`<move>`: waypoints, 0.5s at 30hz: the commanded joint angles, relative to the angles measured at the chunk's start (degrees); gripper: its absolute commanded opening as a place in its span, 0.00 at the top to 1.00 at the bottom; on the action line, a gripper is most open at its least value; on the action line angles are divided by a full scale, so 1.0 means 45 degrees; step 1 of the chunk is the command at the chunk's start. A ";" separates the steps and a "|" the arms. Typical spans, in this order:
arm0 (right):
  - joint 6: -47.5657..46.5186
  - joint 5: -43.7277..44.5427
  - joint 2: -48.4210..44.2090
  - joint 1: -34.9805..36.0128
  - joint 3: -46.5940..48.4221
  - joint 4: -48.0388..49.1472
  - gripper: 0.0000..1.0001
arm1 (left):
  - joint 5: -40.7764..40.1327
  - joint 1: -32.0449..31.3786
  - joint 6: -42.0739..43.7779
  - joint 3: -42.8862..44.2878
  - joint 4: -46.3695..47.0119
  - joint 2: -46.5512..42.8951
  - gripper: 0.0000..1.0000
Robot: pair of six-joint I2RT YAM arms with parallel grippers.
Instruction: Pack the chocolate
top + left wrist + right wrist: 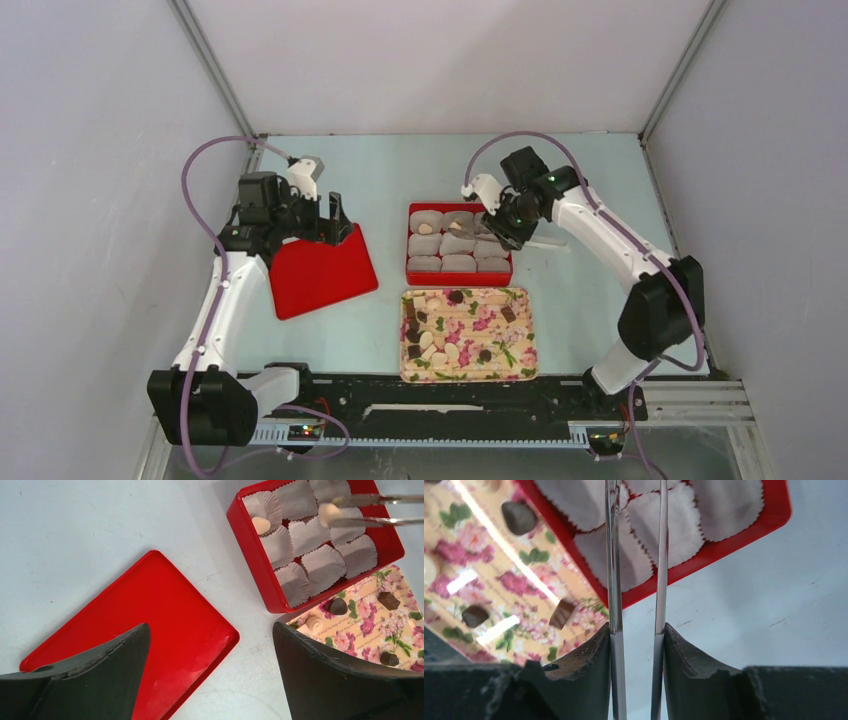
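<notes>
One pale chocolate [329,512] sits pinched at the far tips of tweezers [613,580] the right claw [636,635] grips.

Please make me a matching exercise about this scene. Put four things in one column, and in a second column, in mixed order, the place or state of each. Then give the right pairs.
Things:
1. red lid
2. red box
3. flowered tray
4. tweezers

Places or states:
A. clamped in the right gripper
B. filled with paper cups
C. carries loose chocolates
D. lies on the table below the left gripper

Pairs: 1-D, 2-B, 3-C, 4-A
</notes>
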 commanded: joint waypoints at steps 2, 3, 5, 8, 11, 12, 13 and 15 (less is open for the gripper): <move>0.0892 -0.0153 0.1113 -0.0527 0.1795 0.0894 0.75 | 0.0219 0.0031 0.0258 -0.0480 0.0354 -0.0448 0.02; 0.0916 -0.0268 0.1333 -0.0577 0.1943 0.0844 0.75 | 0.0223 0.0031 0.0276 -0.0498 0.0352 -0.0461 0.02; 0.0950 -0.0416 0.1758 -0.0613 0.2134 0.0756 0.75 | 0.0204 0.0031 0.0285 -0.0519 0.0378 -0.0471 0.02; 0.0929 -0.0471 0.2243 -0.0602 0.2336 0.0604 0.74 | 0.0201 0.0031 0.0308 -0.0566 0.0390 -0.0480 0.02; 0.0984 -0.0124 0.2556 -0.0626 0.2393 0.0643 0.73 | 0.0219 0.0034 0.0311 -0.0582 0.0436 -0.0459 0.02; 0.1003 -0.0040 0.2685 -0.0650 0.2403 0.0657 0.73 | 0.0238 0.0031 0.0297 -0.0587 0.0451 -0.0446 0.02; 0.1015 -0.0026 0.2755 -0.0682 0.2387 0.0683 0.72 | 0.0260 0.0031 0.0276 -0.0597 0.0499 -0.0427 0.02; 0.1076 -0.0047 0.2857 -0.0744 0.2305 0.0814 0.71 | 0.0334 0.0031 0.0206 -0.0652 0.0552 -0.0389 0.02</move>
